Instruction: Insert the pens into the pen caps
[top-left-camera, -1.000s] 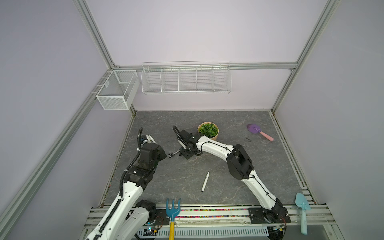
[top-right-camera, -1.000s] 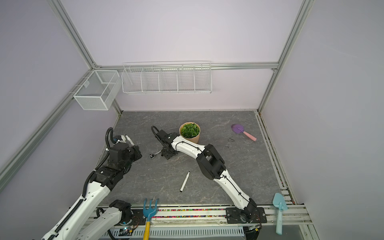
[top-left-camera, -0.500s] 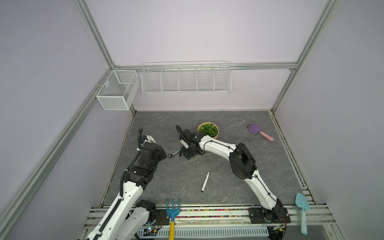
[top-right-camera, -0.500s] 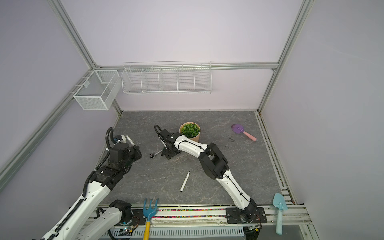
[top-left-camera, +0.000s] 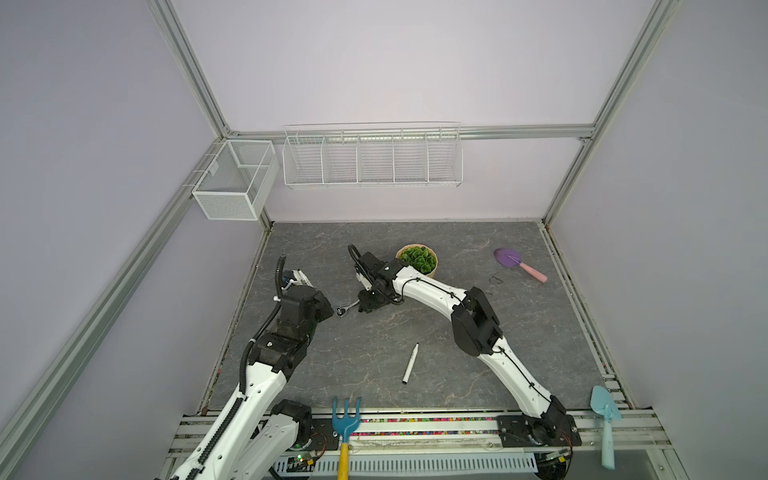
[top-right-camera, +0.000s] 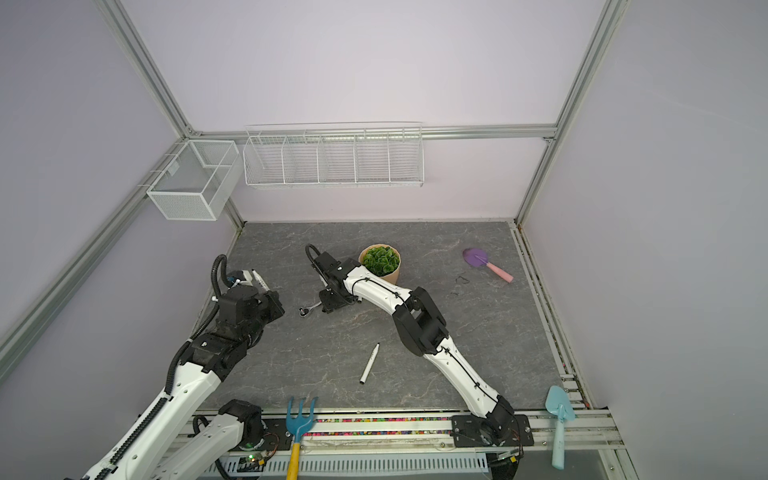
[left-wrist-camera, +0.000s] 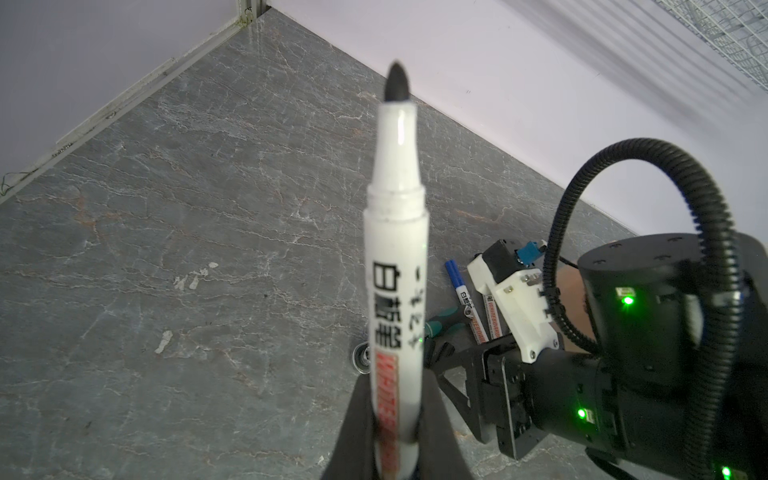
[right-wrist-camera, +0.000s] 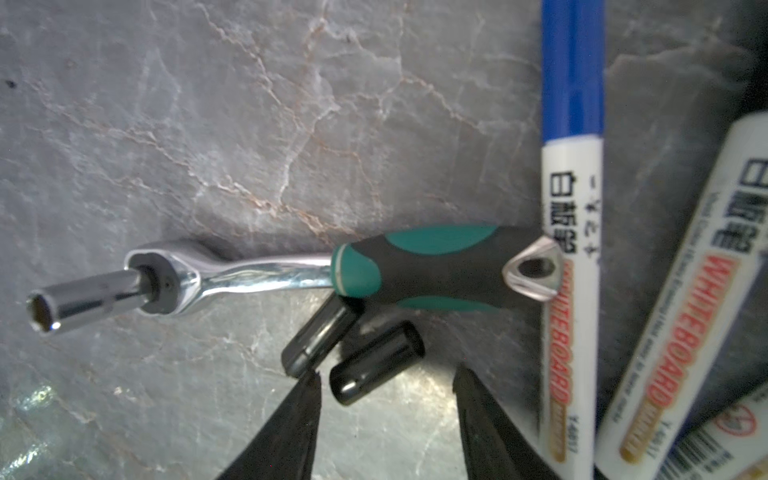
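Below, grey marbled tabletop (top-left-camera: 353, 345), lilac walls (top-left-camera: 395, 62); beside green-handled wrench (right-wrist-camera: 436, 270), right gripper (right-wrist-camera: 386, 376) gapes over black plastic cap (right-wrist-camera: 376, 361); left gripper (left-wrist-camera: 397, 424) clamps white marker pen (left-wrist-camera: 397, 249).

**Both top views.** Bright, diffuse, even light; shadows on the worktop (top-left-camera: 519, 332) are faint, and wide-angle perspective splays the frame rails (top-left-camera: 192, 70) toward the edges.

**Left wrist view.** The pen (left-wrist-camera: 397, 266) blurs toward the lens.

**Right wrist view.** The wrench (right-wrist-camera: 266, 270) carries glare on its chrome; the capped pens (right-wrist-camera: 571, 291) are soft-focused.

Wrench (right-wrist-camera: 436, 270) w/ green grip, plant pot (top-left-camera: 417, 258), scoop (top-left-camera: 509, 258)
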